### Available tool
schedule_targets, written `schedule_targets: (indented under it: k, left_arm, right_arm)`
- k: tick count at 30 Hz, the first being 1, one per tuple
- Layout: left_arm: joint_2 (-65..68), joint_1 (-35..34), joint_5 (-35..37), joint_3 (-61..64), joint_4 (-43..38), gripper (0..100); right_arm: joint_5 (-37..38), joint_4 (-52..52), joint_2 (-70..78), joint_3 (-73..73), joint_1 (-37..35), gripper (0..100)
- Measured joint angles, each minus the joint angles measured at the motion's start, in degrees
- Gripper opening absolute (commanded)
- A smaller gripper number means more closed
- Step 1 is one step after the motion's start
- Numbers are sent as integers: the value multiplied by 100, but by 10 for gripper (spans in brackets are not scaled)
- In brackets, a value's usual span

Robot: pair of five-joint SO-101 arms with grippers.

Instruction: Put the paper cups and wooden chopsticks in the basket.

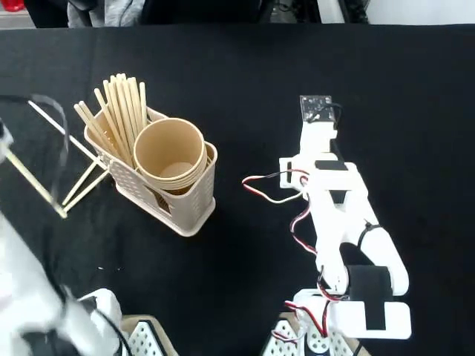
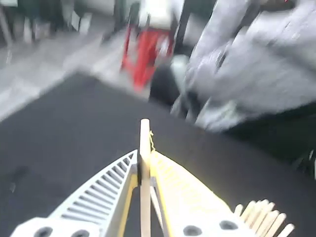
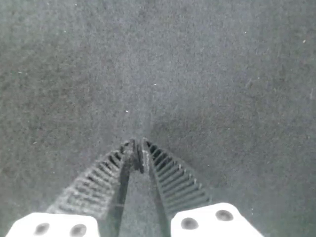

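At the left, the left claw [image 2: 143, 159] is pinching one pale wooden chopstick [image 2: 144, 143], whose long axis runs straight out along the claw, its tip poking past the fingertips. In the high view two loose wooden chopsticks [image 1: 83, 185] lie in a narrow V on the black surface [image 1: 245, 67], just left of the basket. A longer slanted stick [image 1: 33, 182] crosses their outer ends; I cannot tell whether it is the held one. At centre-left stands the beige perforated plastic basket [image 1: 185, 204], holding a bundle of wooden chopsticks [image 1: 122, 111] and a stack of tan paper cups [image 1: 169, 152]. The basket lies to the right of the left claw, the nearer one, so the stick likely wants tipping upright. The right claw [image 3: 136, 148] rests pressed together and empty, well apart to the right.
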Motion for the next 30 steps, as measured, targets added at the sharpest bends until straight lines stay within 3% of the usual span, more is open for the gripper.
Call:
schedule_targets:
  k: [4,9,11,13,18,24,30]
  left_arm:
    - [-1820,308,0,2646,-1987,29]
    - [-3938,721,0,6330,-5574,30]
    - [-4484,800,-9,7332,-6980,31]
    - [-4677,818,-9,7552,-7684,31]
    - [-4615,826,123,6936,-7367,31]
    - [-3895,835,1503,6347,-6910,30]
    - [-2673,1380,1635,5925,-6910,31]
  right_arm:
    - [0,0,0,0,0,15]
    - [0,0,0,0,0,15]
    - [0,0,0,0,0,15]
    - [0,0,0,0,0,15]
    - [0,0,0,0,0,15]
    - [0,0,0,0,0,15]
    - [0,0,0,0,0,15]
